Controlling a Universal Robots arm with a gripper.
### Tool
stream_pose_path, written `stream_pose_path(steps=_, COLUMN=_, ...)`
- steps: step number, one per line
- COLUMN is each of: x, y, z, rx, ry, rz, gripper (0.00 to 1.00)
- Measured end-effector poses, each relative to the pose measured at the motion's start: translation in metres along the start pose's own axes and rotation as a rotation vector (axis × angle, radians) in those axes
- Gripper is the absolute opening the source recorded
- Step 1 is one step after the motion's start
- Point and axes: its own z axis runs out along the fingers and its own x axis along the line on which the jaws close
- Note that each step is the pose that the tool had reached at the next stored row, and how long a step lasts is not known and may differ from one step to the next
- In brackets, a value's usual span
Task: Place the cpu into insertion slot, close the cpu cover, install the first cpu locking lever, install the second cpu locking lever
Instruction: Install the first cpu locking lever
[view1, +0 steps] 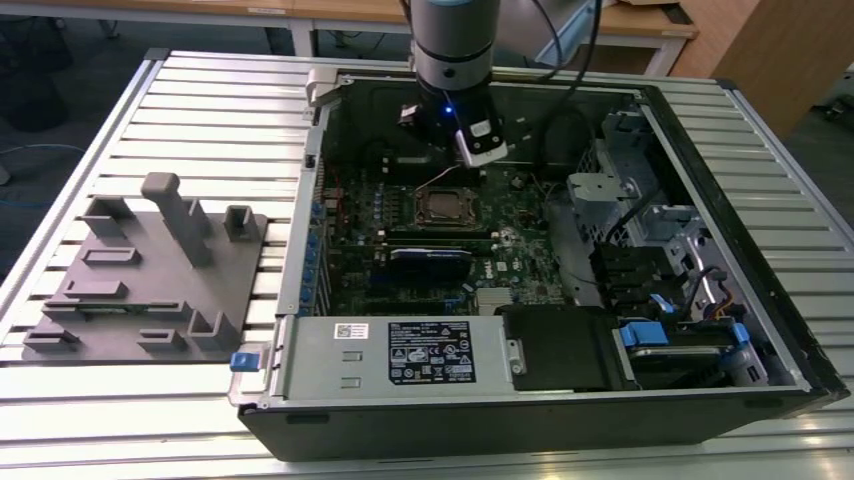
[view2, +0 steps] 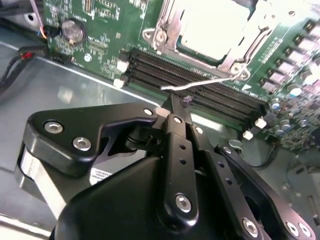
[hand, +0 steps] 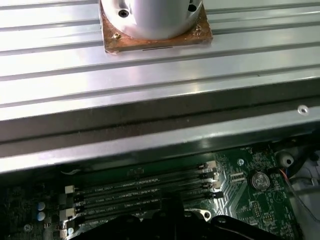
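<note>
In the second wrist view the cpu (view2: 212, 22) lies pale and flat in the insertion slot (view2: 235, 65) on the green board. The cpu cover (view2: 162, 32) sits down around it as a metal frame. A thin wire locking lever (view2: 200, 82) sticks out over the black memory slots (view2: 200, 87). My gripper (view2: 173, 102) is shut with nothing between its fingers, and its tip is just beside the lever's free end; whether they touch I cannot tell. In the exterior view the gripper (view1: 434, 170) hangs just behind the insertion slot (view1: 445, 205).
The open computer case (view1: 747, 390) lies on a slatted aluminium table (view1: 200, 90). A white-labelled power supply (view1: 400, 352) is at the case's front and a drive cage (view1: 641, 230) on the exterior view's right. A grey fixture (view1: 147, 280) stands on its left. A coin battery (view2: 72, 31) is near the slots.
</note>
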Motion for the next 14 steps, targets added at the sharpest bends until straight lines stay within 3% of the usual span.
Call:
stream_pose_path(steps=4, x=-0.0010, y=-0.0061, z=-0.0016, rx=-0.0025, ry=-0.0027, rz=-0.001, gripper=0.10)
stream_pose_path(steps=11, x=-0.0011, y=-0.0109, z=0.0023, rx=-0.0253, ry=-0.0052, rz=0.009, gripper=0.10)
stream_pose_path(steps=14, x=-0.0011, y=-0.0112, z=0.0029, rx=-0.0255, ry=-0.0064, rz=0.014, gripper=0.10)
